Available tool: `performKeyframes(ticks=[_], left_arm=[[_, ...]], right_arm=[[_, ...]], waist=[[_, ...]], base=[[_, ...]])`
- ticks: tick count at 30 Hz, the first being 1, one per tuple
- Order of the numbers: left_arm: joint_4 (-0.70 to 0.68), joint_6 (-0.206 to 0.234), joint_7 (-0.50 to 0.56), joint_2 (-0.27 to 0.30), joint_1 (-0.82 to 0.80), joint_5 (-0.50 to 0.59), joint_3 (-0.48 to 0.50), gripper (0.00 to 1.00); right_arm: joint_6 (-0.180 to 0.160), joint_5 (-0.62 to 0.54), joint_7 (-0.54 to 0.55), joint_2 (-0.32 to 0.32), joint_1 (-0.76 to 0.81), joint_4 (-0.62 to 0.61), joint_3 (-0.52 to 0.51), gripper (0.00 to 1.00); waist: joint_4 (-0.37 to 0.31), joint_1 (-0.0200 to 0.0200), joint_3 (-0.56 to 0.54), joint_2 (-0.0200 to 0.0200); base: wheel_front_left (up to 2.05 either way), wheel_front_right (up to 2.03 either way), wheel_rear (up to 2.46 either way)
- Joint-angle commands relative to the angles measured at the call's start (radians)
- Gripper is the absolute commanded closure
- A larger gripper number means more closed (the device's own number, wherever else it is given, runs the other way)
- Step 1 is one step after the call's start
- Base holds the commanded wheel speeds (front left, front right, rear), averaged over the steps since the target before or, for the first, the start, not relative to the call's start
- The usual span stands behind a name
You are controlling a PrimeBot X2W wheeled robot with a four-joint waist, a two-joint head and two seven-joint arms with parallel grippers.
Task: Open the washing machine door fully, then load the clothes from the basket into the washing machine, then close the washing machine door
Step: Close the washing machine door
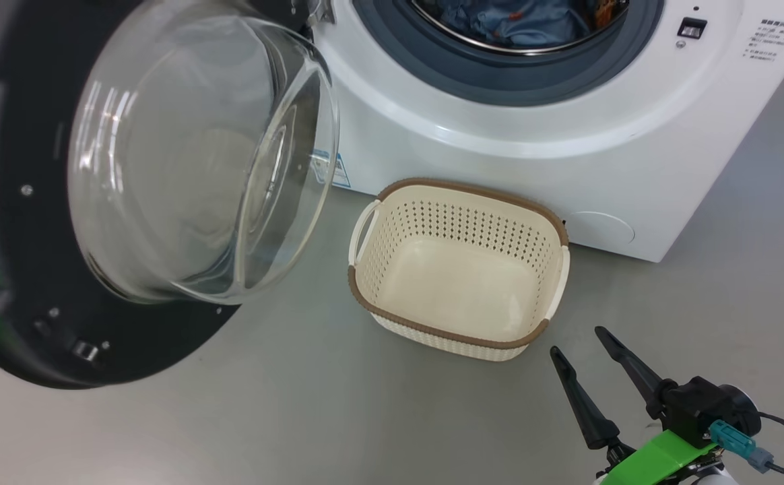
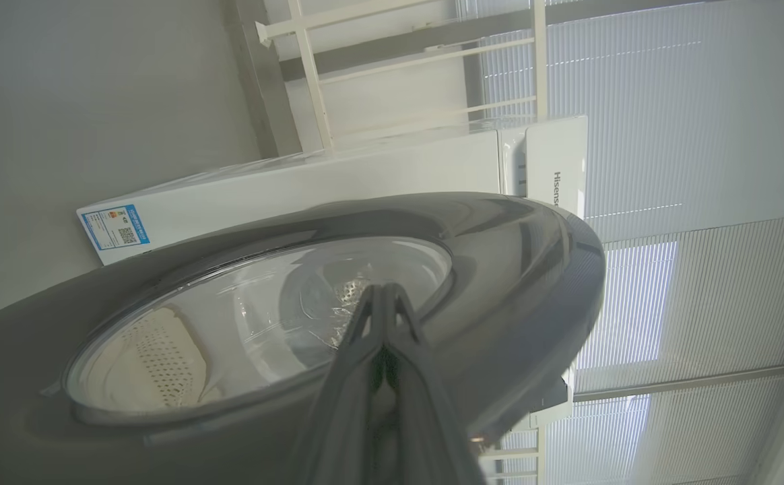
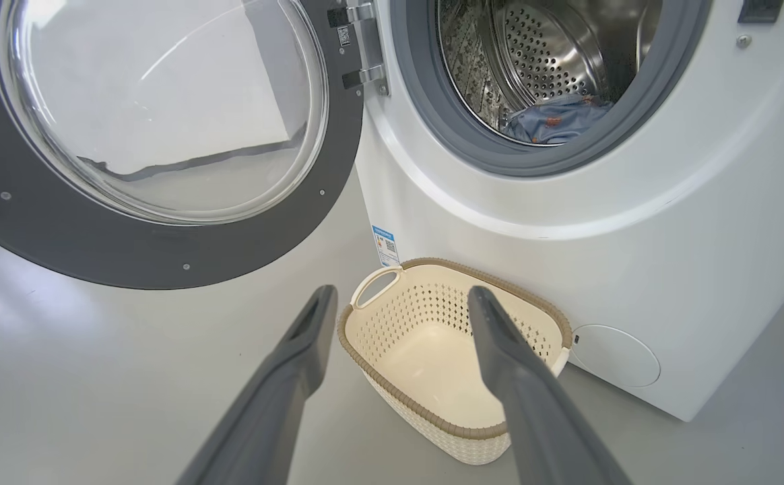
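Observation:
The washing machine (image 1: 567,162) (image 3: 634,256) stands with its door (image 1: 183,168) (image 3: 156,135) swung out to the left. Light blue clothes (image 1: 520,23) (image 3: 553,121) lie inside the steel drum. The cream basket (image 1: 459,263) (image 3: 432,350) sits on the floor before the machine, with nothing in it. My right gripper (image 1: 577,340) (image 3: 399,296) hangs open, low and to the right of the basket, holding nothing. My left gripper (image 2: 382,289) is shut, its tips against the glossy outer face of the door (image 2: 513,269).
Grey floor (image 1: 365,417) spreads around the basket and under the door. A blue label sticker (image 3: 385,246) is on the machine's lower left front. White shelving and window blinds (image 2: 668,135) show behind the machine in the left wrist view.

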Motion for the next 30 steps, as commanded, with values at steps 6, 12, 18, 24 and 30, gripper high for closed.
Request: performKeyframes(ticks=[6, 12, 18, 24, 30], left_arm=[[-0.108, -0.007, 0.074, 0.019, 0.049, -0.007, -0.027, 1.0], [-0.242, 0.001, 0.117, -0.051, 0.109, -0.023, -0.069, 1.0], [-0.377, 0.027, 0.088, -0.143, 0.179, 0.028, -0.134, 1.0], [-0.441, 0.033, 0.025, -0.22, 0.218, 0.077, -0.201, 1.0], [-0.407, 0.014, -0.07, -0.249, 0.211, 0.083, -0.26, 1.0]], right_arm=[[0.003, 0.008, -0.005, 0.028, 0.018, -0.022, 0.004, 0.0], [0.003, 0.011, -0.005, 0.066, 0.04, -0.016, -0.009, 0.0], [0.003, 0.013, -0.005, 0.094, 0.059, -0.009, -0.015, 0.0], [0.003, 0.011, -0.005, 0.109, 0.075, -0.005, -0.018, 0.0], [0.003, 0.011, -0.005, 0.109, 0.084, -0.001, -0.015, 0.0]], waist=[[-0.015, 0.0, -0.038, -0.0001], [-0.037, 0.0, -0.085, -0.0001], [-0.073, 0.0, -0.129, -0.0001], [-0.124, 0.0, -0.16, -0.0001], [-0.185, 0.0, -0.174, -0.0001]], base=[[0.0, 0.0, 0.0], [0.0, 0.0, 0.0], [0.0, 0.0, 0.0], [0.0, 0.0, 0.0], [0.0, 0.0, 0.0]])
